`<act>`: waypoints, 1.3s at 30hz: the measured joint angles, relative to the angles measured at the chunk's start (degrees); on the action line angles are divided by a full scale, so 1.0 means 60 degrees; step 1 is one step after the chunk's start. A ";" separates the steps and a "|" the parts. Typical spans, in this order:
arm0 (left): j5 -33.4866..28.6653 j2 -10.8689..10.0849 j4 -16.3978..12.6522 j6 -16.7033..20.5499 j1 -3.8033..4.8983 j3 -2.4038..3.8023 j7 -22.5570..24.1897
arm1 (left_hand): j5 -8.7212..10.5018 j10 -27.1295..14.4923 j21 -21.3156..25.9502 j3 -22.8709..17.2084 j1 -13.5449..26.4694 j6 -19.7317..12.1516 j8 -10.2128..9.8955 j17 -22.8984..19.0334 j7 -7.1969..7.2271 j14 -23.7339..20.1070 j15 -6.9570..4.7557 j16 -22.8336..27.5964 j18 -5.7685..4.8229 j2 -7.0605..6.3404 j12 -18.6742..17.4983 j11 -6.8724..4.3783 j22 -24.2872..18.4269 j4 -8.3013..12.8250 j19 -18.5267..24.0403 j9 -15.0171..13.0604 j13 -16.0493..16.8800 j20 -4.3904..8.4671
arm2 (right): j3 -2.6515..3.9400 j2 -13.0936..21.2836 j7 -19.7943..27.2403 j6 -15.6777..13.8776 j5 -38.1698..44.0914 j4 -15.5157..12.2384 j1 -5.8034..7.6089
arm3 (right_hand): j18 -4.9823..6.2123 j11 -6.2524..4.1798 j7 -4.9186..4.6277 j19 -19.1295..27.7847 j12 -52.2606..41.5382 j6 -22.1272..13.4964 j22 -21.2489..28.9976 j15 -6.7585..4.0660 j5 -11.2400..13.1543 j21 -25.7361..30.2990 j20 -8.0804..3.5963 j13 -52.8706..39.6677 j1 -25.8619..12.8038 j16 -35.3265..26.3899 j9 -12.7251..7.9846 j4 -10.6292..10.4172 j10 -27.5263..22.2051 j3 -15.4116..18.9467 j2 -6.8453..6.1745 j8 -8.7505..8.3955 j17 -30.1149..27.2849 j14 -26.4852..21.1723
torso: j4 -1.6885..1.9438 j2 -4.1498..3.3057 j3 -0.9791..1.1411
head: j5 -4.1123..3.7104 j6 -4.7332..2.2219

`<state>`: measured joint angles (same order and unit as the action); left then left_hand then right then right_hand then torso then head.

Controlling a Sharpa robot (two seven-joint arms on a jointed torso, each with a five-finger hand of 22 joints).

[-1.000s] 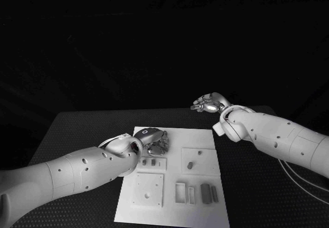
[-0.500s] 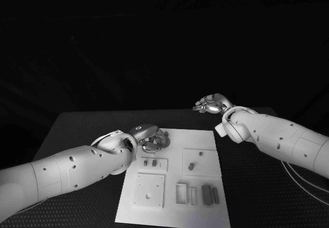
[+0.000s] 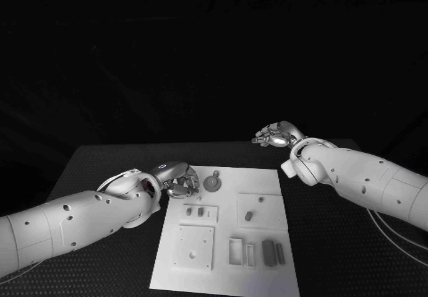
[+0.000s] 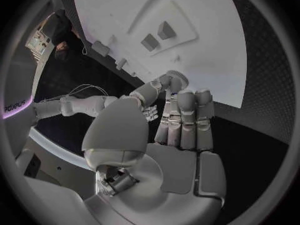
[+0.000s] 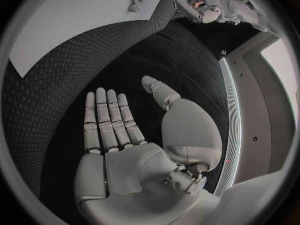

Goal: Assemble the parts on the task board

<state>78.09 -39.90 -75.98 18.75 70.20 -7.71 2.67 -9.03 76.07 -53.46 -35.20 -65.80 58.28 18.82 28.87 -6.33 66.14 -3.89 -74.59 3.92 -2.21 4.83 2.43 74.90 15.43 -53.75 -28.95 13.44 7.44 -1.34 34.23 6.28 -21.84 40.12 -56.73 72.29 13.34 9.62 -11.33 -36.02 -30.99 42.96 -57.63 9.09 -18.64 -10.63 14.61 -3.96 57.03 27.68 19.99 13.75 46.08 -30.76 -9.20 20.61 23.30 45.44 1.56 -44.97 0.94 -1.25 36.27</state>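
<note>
A black table (image 3: 107, 167) carries one white task board (image 3: 258, 272) at its centre. The left hand (image 3: 179, 181), at the board's ten o'clock corner, pinches a round part (image 4: 175, 78) at its fingertips. The right hand (image 3: 274, 135), beyond the board at one o'clock, spreads flat, holding nothing. Several small parts lie on the board.

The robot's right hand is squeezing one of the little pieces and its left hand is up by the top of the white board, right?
Not quite. The right hand holds nothing: the right wrist view shows its palm flat and bare, fingers stretched out over the black table. The rest is right: the head view shows the left hand by the far end of the task board.
</note>
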 measured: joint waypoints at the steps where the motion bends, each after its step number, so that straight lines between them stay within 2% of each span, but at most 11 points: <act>1: -0.0022 -0.0011 0.0010 -0.0036 0.0000 -0.0001 0.0000 | 0.0000 0.0000 0.0000 0.0000 0.0000 0.0000 0.0001 0.0000 -0.0001 0.0000 0.0000 0.0000 0.0000 0.0000 0.0000 0.0000 0.0000 0.0000 0.0000 0.0000 0.0000 0.0000 | 0.0000 0.0000 0.0000 0.0000 0.0000 -0.0001 0.0000 | 0.0000 0.0000 0.0000 0.0000 0.0000 0.0000 0.0000 0.0000 0.0000 0.0000 0.0000 0.0000 0.0000 0.0000 0.0000 0.0000 0.0000 0.0000 0.0000 0.0000 0.0000 0.0000 | -0.0001 -0.0001 0.0000 | -0.0003 0.0004; 9: -0.0122 0.0047 0.0150 -0.0213 -0.0001 -0.0007 0.0002 | 0.0006 0.0000 0.0000 0.0001 0.0025 0.0024 0.0008 0.0001 0.0003 0.0000 0.0001 0.0000 0.0004 -0.0026 0.0000 0.0000 0.0008 0.0001 0.0000 0.0000 -0.0010 -0.0002 | 0.0000 0.0003 0.0000 0.0000 0.0000 -0.0013 -0.0004 | 0.0000 0.0000 0.0000 0.0000 0.0000 0.0000 0.0000 0.0000 0.0000 0.0012 0.0000 0.0000 0.0000 0.0000 0.0001 0.0000 0.0000 0.0000 0.0000 0.0000 0.0001 0.0000 | -0.0007 -0.0005 -0.0006 | 0.0012 0.0007; 20: -0.0156 0.0247 0.0490 -0.0362 -0.0032 -0.0044 0.0019 | -0.0020 -0.0001 0.0000 -0.0004 0.0050 0.0037 0.0007 -0.0008 0.0008 0.0000 0.0001 0.0000 0.0008 -0.0053 0.0000 0.0000 0.0006 0.0031 0.0000 0.0000 -0.0009 -0.0003 | 0.0000 -0.0003 0.0000 0.0000 0.0000 -0.0020 -0.0006 | 0.0000 0.0000 0.0000 0.0000 0.0000 0.0000 0.0000 0.0000 0.0000 0.0037 0.0000 0.0000 0.0000 0.0000 -0.0008 0.0000 0.0000 0.0000 0.0000 0.0000 -0.0008 0.0000 | -0.0030 -0.0013 0.0005 | 0.0028 0.0034; 26: -0.0161 0.0295 0.0510 -0.0421 -0.0058 -0.0062 0.0026 | -0.0020 0.0019 0.0000 -0.0003 0.0048 0.0097 0.0001 -0.0008 0.0033 -0.0001 0.0001 0.0000 0.0010 -0.0072 0.0000 0.0019 0.0006 0.0048 0.0000 0.0000 -0.0010 -0.0004 | -0.0001 -0.0003 0.0000 0.0000 0.0000 -0.0024 -0.0007 | 0.0000 0.0000 0.0000 0.0000 0.0000 0.0000 0.0000 0.0025 0.0000 0.0037 0.0000 0.0000 0.0000 -0.0036 -0.0007 0.0000 0.0000 0.0000 0.0000 0.0000 -0.0008 0.0026 | -0.0035 -0.0014 0.0016 | 0.0028 0.0046; 39: -0.0165 0.0290 0.0476 -0.0630 -0.0063 -0.0093 0.0029 | -0.0016 0.0026 0.0000 -0.0027 0.0066 0.0111 -0.0043 -0.0007 0.0050 -0.0001 0.0002 0.0000 0.0016 -0.0025 0.0000 0.0026 0.0004 0.0025 -0.0012 0.0000 -0.0023 -0.0021 | -0.0001 -0.0001 0.0001 0.0000 0.0000 -0.0039 -0.0007 | 0.0000 -0.0035 0.0000 0.0000 0.0000 0.0000 0.0000 0.0024 0.0000 0.0037 0.0000 0.0000 0.0000 -0.0036 -0.0007 0.0000 0.0035 0.0000 0.0000 0.0000 -0.0007 0.0025 | -0.0022 -0.0006 0.0012 | 0.0013 0.0057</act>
<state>77.10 -38.15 -73.13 14.96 69.83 -8.27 2.85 -9.12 76.23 -53.46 -35.36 -65.40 58.95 18.56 28.83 -6.03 66.13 -3.88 -74.59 4.01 -2.36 4.83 2.59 74.93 15.57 -53.83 -28.95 13.31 7.31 -1.35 34.22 6.29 -21.84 40.12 -56.96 72.25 13.34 9.40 -11.33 -36.01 -30.99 42.96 -57.63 9.23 -18.64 -10.41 14.61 -3.96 57.03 27.47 19.94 13.75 46.29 -30.77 -9.20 20.61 23.26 45.59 1.43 -45.01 1.02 -1.18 36.61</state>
